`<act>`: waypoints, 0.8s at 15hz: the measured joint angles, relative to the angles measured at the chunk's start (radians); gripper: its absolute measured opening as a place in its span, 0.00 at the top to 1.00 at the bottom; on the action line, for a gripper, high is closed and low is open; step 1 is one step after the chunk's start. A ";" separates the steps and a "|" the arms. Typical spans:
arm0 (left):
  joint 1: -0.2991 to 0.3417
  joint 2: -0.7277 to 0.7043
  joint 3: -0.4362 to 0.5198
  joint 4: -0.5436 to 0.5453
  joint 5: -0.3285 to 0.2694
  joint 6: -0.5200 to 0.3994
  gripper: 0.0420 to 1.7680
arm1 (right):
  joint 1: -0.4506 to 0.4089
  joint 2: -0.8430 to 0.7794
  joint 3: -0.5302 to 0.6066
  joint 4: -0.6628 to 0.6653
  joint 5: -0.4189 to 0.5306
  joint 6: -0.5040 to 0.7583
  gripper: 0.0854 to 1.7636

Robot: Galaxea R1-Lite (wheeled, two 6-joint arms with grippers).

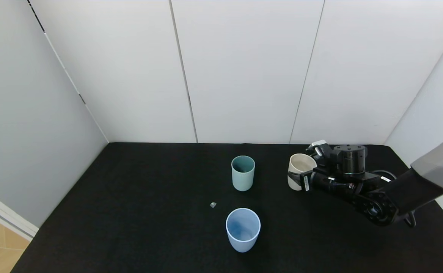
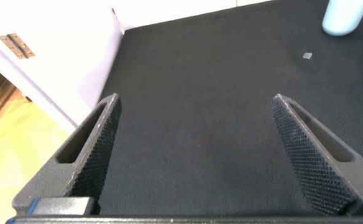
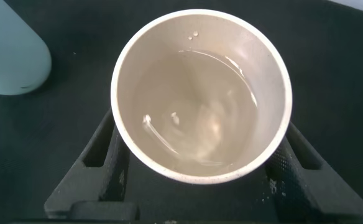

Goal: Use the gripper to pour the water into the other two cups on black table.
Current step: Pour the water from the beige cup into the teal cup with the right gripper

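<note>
My right gripper (image 1: 302,177) is shut on the beige cup (image 1: 300,166) at the back right of the black table (image 1: 130,212). In the right wrist view its fingers (image 3: 110,146) press both sides of the cup (image 3: 169,37), and clear water (image 3: 200,124) shimmers inside. The teal-green cup (image 1: 243,173) stands upright left of it and also shows in the right wrist view (image 3: 10,50). The pale blue cup (image 1: 243,229) stands upright nearer the front. My left gripper (image 2: 194,106) is open and empty over bare table near the left edge; it is out of the head view.
A small grey scrap (image 1: 212,204) lies on the table left of the two cups. White walls close the table at the back and both sides. The left table edge drops to a wooden floor (image 2: 7,118).
</note>
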 joint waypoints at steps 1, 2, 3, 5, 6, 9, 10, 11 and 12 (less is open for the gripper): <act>0.000 0.000 0.000 0.000 0.000 0.000 0.03 | 0.001 -0.015 -0.009 0.023 0.000 0.000 0.29; 0.000 0.000 0.000 0.000 0.000 0.000 0.03 | 0.003 -0.031 -0.020 0.044 0.000 0.000 0.29; 0.000 0.000 0.000 0.000 0.000 0.000 0.03 | 0.006 -0.048 -0.029 0.067 0.000 0.000 0.29; 0.001 0.000 0.000 0.000 0.000 0.000 0.03 | 0.020 -0.082 -0.050 0.130 -0.001 0.000 0.29; 0.001 0.000 0.000 0.000 0.000 0.000 0.03 | 0.030 -0.099 -0.065 0.162 -0.001 0.000 0.29; 0.000 0.000 0.000 0.000 0.000 0.000 0.03 | 0.074 -0.131 -0.126 0.245 -0.056 -0.004 0.29; 0.000 0.000 0.000 0.000 0.000 0.000 0.03 | 0.090 -0.136 -0.153 0.280 -0.069 -0.007 0.29; 0.000 0.000 0.000 0.000 0.000 0.000 0.03 | 0.105 -0.138 -0.177 0.315 -0.074 -0.015 0.29; 0.000 0.000 0.000 0.000 0.000 0.000 0.03 | 0.118 -0.139 -0.204 0.347 -0.079 -0.023 0.29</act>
